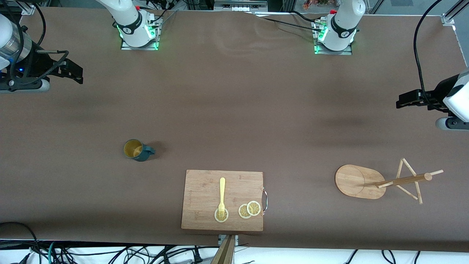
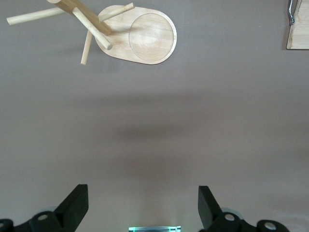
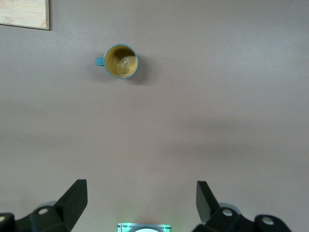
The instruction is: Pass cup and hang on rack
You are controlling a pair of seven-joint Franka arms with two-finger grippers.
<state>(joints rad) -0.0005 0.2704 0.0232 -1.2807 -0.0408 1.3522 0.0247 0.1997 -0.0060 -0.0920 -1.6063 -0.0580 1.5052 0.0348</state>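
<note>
The dark teal cup (image 1: 137, 149) stands upright on the brown table toward the right arm's end, its handle pointing at the left arm's end; it also shows in the right wrist view (image 3: 120, 61). The wooden rack (image 1: 357, 181) stands toward the left arm's end, with its pole and thin pegs (image 1: 410, 179); it also shows in the left wrist view (image 2: 145, 38). My right gripper (image 1: 71, 71) hangs open and empty in the air at its end of the table (image 3: 141, 187). My left gripper (image 1: 406, 99) hangs open and empty at its end (image 2: 142, 192), with the rack well apart from it.
A bamboo cutting board (image 1: 205, 187) with a metal handle lies near the front edge between cup and rack, carrying a yellow fork (image 1: 221, 194) and lemon slices (image 1: 249, 209). Its corners show in the wrist views (image 2: 297, 36) (image 3: 24, 13). Cables hang at the table's front edge.
</note>
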